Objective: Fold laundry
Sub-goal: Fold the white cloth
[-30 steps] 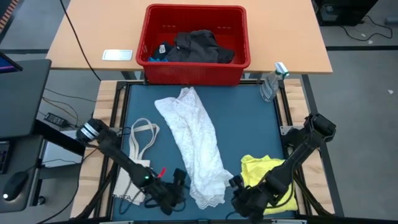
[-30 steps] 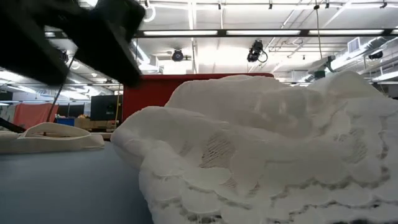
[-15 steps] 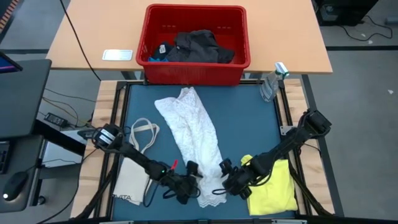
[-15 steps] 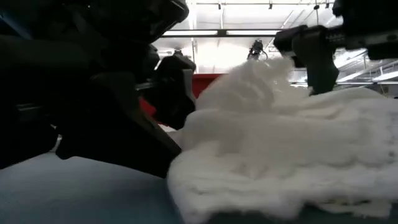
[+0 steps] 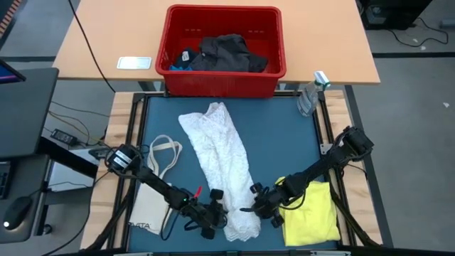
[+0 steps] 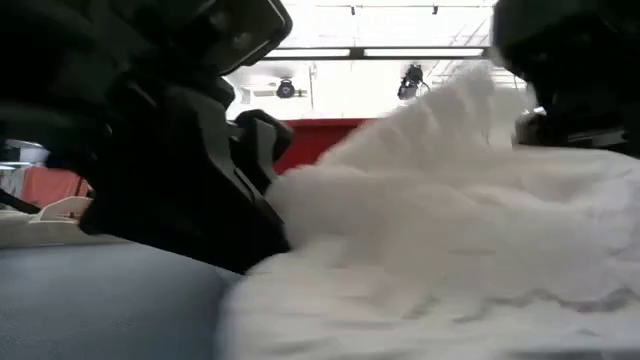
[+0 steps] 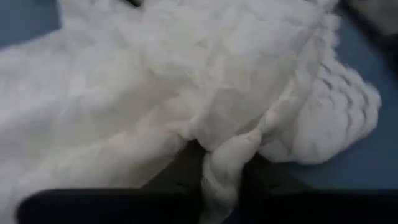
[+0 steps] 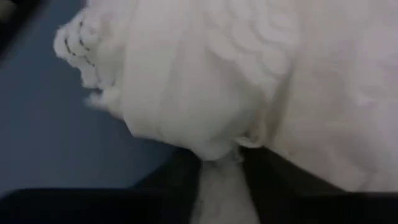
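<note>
A long white lace garment (image 5: 224, 160) lies slantwise on the blue table, its far end toward the red bin. My left gripper (image 5: 217, 208) is at its left edge near the near end, shut on the cloth, which bunches between the fingers in the left wrist view (image 7: 221, 171). My right gripper (image 5: 252, 205) is opposite it at the right edge, also shut on cloth (image 8: 221, 165). A yellow garment (image 5: 316, 212) lies flat at the near right, under the right arm. Dark garments (image 5: 227, 53) lie in the bin. My left gripper pinches a gathered fold of the white garment's left edge (image 7: 227, 152) between its two fingers, close to the scalloped hem. The fingers come in low from the table's left. The rest of the garment lies on the table. My right gripper pinches a bunched fold of the white garment's right edge (image 8: 217, 149) between its two fingers, near the hem end. The fingers come in low from the table's right. The cloth humps up at the grip, and the far part lies flat.
A cream tote bag (image 5: 153, 195) lies at the near left under the left arm. The red bin (image 5: 277, 67) stands on the wooden table beyond the far edge. A clear bottle (image 5: 310, 96) stands at the far right corner, and a white flat object (image 5: 134, 62) lies left of the bin.
Both grippers have moved from the near edge inward and away from it, up to the white garment's two sides, and have taken hold. The garment's near end has drawn in and bunched up between them. Its far part has stayed where it was.
</note>
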